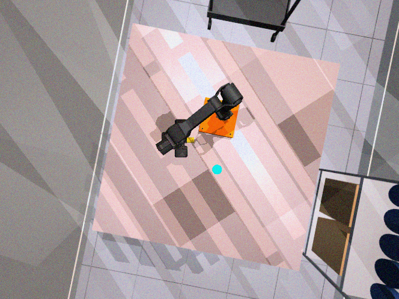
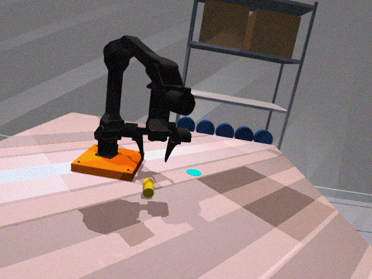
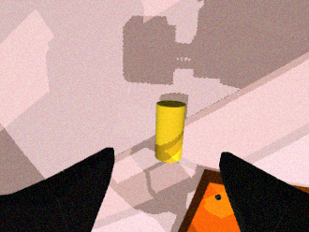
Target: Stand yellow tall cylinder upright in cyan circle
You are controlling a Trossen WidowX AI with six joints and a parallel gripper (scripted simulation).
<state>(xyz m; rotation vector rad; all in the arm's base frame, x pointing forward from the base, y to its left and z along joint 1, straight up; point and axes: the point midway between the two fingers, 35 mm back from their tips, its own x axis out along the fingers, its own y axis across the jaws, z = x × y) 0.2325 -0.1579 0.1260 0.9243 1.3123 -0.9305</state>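
The yellow cylinder (image 2: 147,187) is seen lying on the desk (image 2: 240,215), below and clear of the pincer (image 2: 153,151), whose jaws are held apart, empty.

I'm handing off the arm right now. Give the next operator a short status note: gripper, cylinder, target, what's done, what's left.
Gripper: open, holding nothing, fingers pointing down above the table, over the cylinder.
Yellow cylinder: lying on its side in front of the orange base plate, untouched.
Cyan circle: bare, off to the side of the cylinder.
Done: nothing beyond lining up over the cylinder.
Left: descend, grasp, stand it upright in the circle, release, withdraw.
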